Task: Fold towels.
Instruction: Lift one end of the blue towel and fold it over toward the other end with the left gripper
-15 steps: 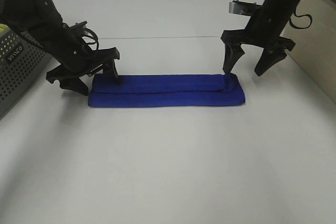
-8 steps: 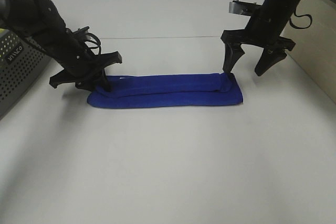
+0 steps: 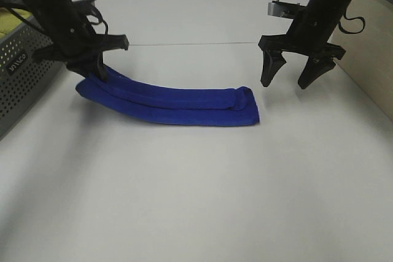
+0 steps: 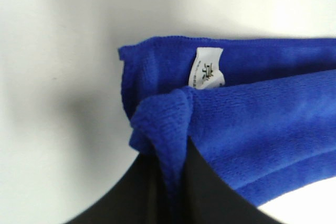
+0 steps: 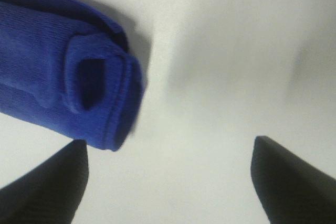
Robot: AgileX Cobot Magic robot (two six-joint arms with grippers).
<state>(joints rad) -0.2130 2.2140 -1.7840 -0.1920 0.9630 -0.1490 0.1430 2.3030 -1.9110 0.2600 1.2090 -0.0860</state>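
Note:
The royal-blue towel [image 3: 172,102] lies folded into a long narrow strip on the white table. My left gripper [image 3: 92,73] is shut on its left end and holds that end lifted off the table. In the left wrist view the towel [image 4: 252,124] bunches between the jaws, its white tag [image 4: 208,67] showing. My right gripper [image 3: 296,81] is open and empty, hovering just right of the towel's right end. In the right wrist view that rolled end [image 5: 79,87] lies beside the spread fingertips [image 5: 50,187].
A grey perforated basket [image 3: 21,78] with a yellow-green cloth [image 3: 9,21] in it stands at the left edge. A wooden surface [image 3: 374,47] borders the table on the right. Bare white table [image 3: 196,200] extends in front.
My left gripper closed on the towel's left end, lifted it and pulled it up and to the left; the whole towel slid left, away from the right gripper, which stayed put.

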